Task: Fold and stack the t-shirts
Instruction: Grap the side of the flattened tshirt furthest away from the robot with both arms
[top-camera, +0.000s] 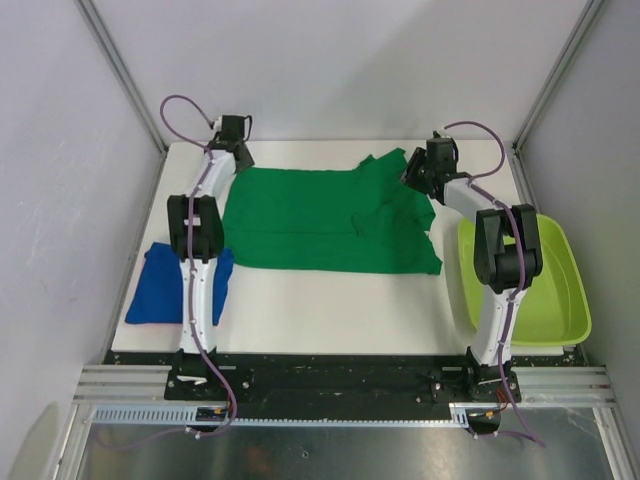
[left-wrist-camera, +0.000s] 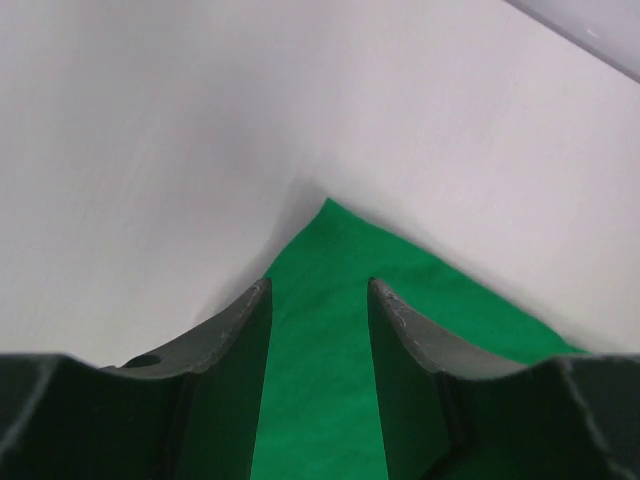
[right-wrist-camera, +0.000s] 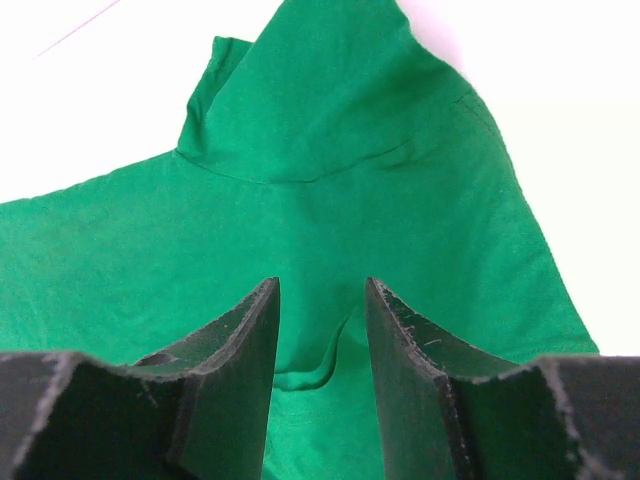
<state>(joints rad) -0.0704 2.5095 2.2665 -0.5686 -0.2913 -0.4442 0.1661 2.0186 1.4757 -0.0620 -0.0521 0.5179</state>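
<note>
The dark green t-shirt (top-camera: 320, 222) lies spread on the white table, its right side rumpled. The royal blue t-shirt (top-camera: 160, 285) lies folded at the table's near left, partly under the left arm. My left gripper (top-camera: 238, 158) is open over the green shirt's far left corner (left-wrist-camera: 330, 300), and cloth shows between the fingers. My right gripper (top-camera: 413, 175) is open over the shirt's rumpled far right part (right-wrist-camera: 330, 150), with a small crease between its fingers (right-wrist-camera: 400, 340).
A lime-green plastic tub (top-camera: 560, 300) stands at the table's right edge, beside the right arm. Grey walls with metal frame posts close in the table on three sides. Bare white table (top-camera: 330, 305) shows in front of the green shirt.
</note>
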